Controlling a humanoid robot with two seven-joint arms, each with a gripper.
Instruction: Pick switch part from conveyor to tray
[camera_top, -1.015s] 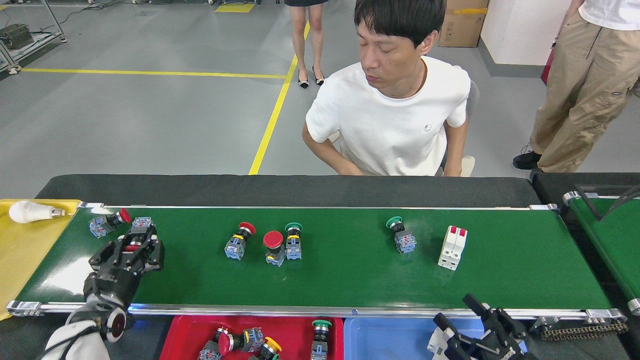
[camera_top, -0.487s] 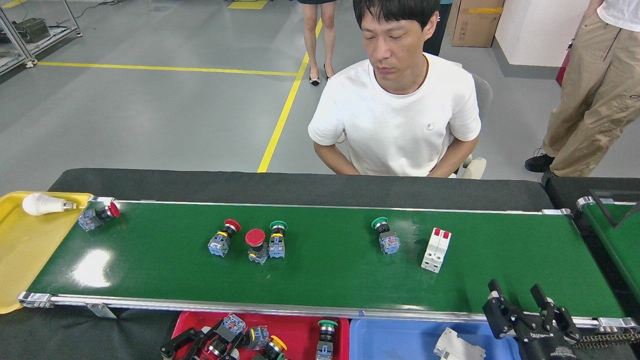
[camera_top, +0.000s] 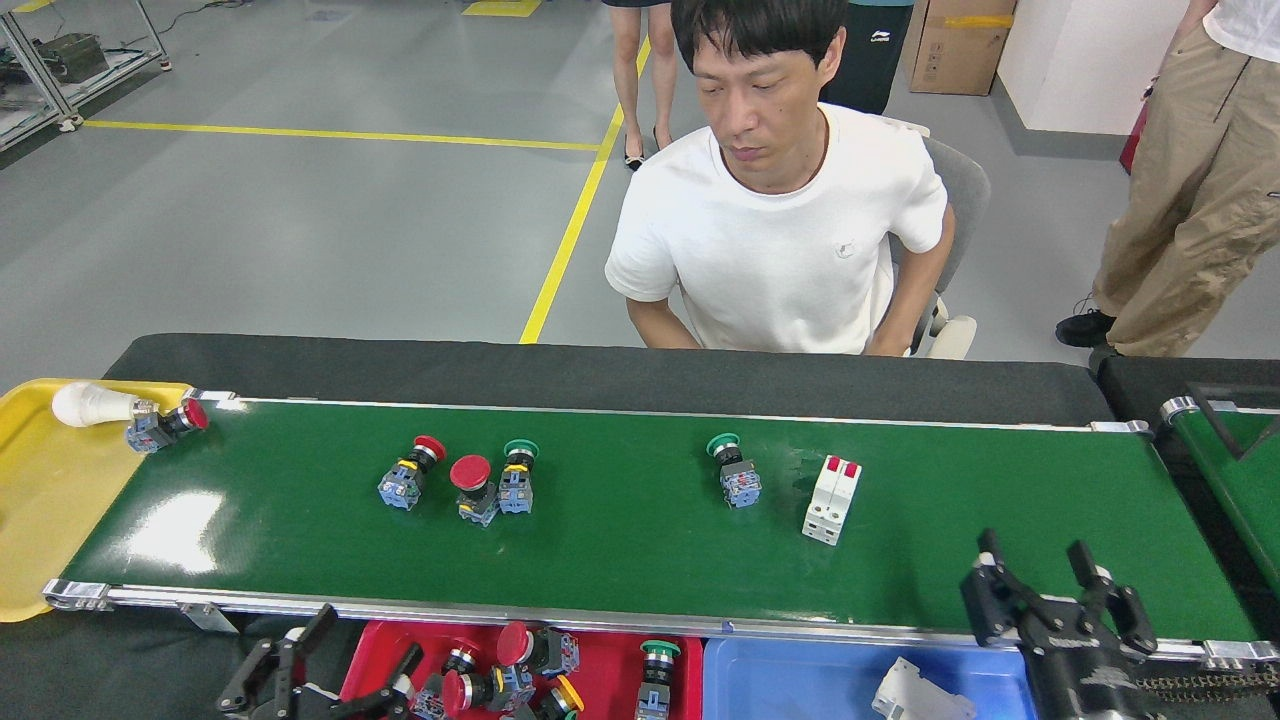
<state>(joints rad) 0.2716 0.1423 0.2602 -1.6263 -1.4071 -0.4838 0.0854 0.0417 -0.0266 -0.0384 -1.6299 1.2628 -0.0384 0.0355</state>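
Note:
The conveyor (camera_top: 640, 560) is a wide glossy green belt across the view. Several switch parts lie on it: a red-capped one (camera_top: 408, 471), a red mushroom one (camera_top: 472, 487), two green-capped ones (camera_top: 517, 476) (camera_top: 733, 469), a white breaker (camera_top: 831, 486), and a red-capped one (camera_top: 160, 425) at the left end. The red tray (camera_top: 610, 655) below the belt's near rail holds several switch parts (camera_top: 522, 648). My left gripper (camera_top: 365, 640) hangs open and empty at that tray's left edge. My right gripper (camera_top: 1033, 548) stands open and empty over the belt's near right edge.
A blue tray (camera_top: 780, 675) right of the red one holds a white breaker (camera_top: 920, 695). A yellow tray (camera_top: 45, 500) with a light bulb (camera_top: 90, 404) sits at the belt's left end. A seated person (camera_top: 780, 220) faces me behind the belt. A narrower green belt (camera_top: 1235, 470) stands at the far right.
My left gripper carried a red-capped switch part off the belt down to the red tray and let it go. All parts on the belt drifted left. My right gripper moved over the belt's near edge.

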